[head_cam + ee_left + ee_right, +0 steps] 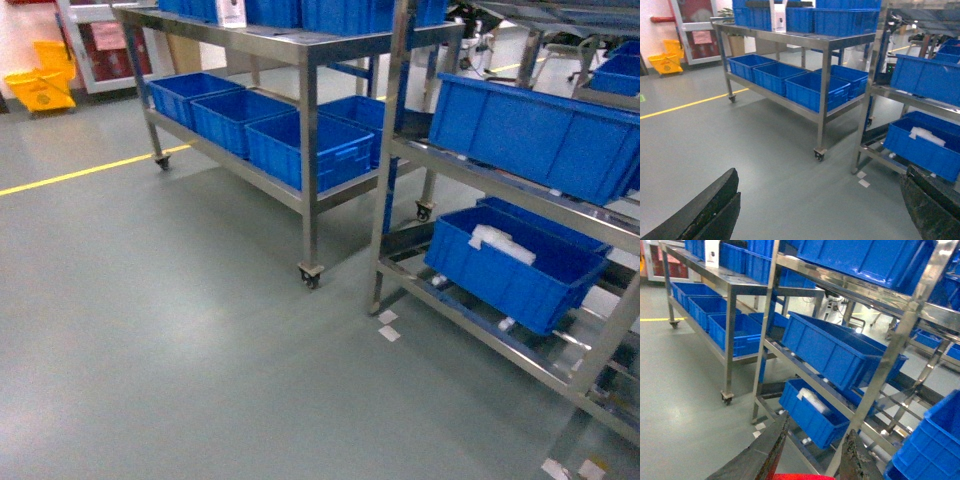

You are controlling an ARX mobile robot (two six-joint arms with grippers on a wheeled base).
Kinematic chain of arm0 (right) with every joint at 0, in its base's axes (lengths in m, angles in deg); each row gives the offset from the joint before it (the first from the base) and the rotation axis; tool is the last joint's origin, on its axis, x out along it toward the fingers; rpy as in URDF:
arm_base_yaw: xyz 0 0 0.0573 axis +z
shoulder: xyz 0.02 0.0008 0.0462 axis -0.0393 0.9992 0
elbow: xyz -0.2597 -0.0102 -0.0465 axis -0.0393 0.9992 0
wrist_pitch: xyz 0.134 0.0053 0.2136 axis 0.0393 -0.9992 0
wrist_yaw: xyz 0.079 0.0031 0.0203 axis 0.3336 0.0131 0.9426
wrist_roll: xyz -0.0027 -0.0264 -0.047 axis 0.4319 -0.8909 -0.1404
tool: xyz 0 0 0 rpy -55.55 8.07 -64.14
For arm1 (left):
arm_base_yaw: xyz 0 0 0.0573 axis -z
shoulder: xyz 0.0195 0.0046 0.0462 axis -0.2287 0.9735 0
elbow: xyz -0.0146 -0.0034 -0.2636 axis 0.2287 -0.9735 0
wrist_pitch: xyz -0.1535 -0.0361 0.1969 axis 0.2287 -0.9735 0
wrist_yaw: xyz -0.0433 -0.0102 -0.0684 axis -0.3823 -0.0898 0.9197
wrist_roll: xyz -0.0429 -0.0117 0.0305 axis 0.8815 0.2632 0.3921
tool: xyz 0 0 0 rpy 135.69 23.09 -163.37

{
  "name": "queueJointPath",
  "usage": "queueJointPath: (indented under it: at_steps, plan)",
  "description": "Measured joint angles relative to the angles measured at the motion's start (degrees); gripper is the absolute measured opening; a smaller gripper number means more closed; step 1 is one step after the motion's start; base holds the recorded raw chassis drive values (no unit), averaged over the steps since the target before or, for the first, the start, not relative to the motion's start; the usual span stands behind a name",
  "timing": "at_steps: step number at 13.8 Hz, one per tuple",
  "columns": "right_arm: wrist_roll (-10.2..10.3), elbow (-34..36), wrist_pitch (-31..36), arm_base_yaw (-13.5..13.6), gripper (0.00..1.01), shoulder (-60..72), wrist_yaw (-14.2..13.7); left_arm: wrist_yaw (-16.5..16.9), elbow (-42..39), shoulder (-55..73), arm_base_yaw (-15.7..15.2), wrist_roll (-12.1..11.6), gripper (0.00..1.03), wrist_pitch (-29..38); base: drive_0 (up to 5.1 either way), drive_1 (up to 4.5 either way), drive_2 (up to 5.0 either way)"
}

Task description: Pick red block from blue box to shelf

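In the right wrist view a glossy red block [802,476] shows at the bottom edge, between the two dark fingers of my right gripper [817,424], which is shut on it. Only the block's top strip is visible. The steel shelf [890,365] rises just ahead of that gripper, with its slanted rail levels close by. My left gripper [821,170] hangs open over bare floor, its fingers far apart and holding nothing. The shelf [395,150] fills the right of the head view, where neither gripper shows. Blue boxes are in view.
Dark blue ribbed crates [535,135] sit on the shelf levels; the lower crate [510,265] holds a white packet. A wheeled steel table [310,190] with more blue crates stands at the back. A yellow floor line [90,170] and a yellow basket [40,85] lie far left.
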Motion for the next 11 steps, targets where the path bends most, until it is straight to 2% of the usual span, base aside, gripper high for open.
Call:
queueJointPath:
  at_steps: [11]
  plan:
    - [0.0, 0.0, 0.0, 0.0, 0.27, 0.0, 0.0, 0.0, 0.0, 0.0, 0.0, 0.0, 0.98, 0.0, -1.6, -1.61, -1.6]
